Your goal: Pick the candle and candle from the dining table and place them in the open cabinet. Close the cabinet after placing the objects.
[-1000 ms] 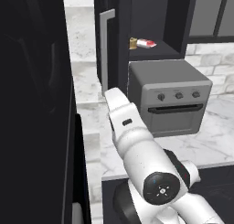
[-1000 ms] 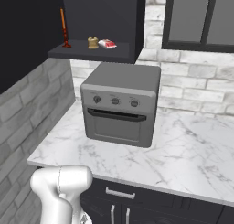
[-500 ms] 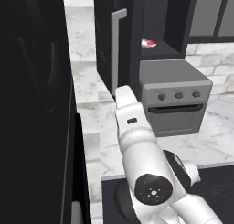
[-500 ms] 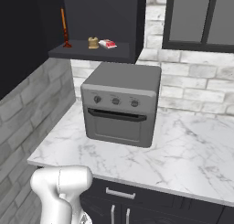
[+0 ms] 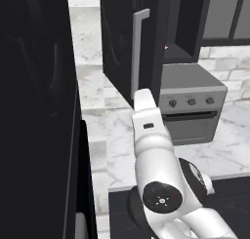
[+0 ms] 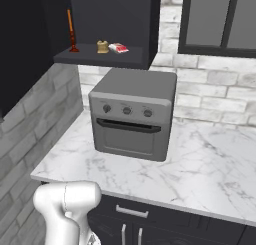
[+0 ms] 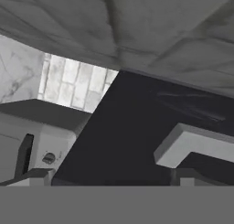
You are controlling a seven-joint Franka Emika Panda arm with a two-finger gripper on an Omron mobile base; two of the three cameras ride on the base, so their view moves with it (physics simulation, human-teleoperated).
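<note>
While the cabinet (image 5: 119,38) door hides most of its shelf, the jaws stand open.

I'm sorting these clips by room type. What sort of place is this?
Almost certainly a home kitchen, rendered in simulation: a grey countertop oven sits on a white marble counter against a brick backsplash, below a dark wall cabinet standing open with a candle on its shelf.

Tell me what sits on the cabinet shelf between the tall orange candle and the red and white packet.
A small tan jar-like object stands between the candle and the packet, close beside the packet, as the right base view shows.
</note>
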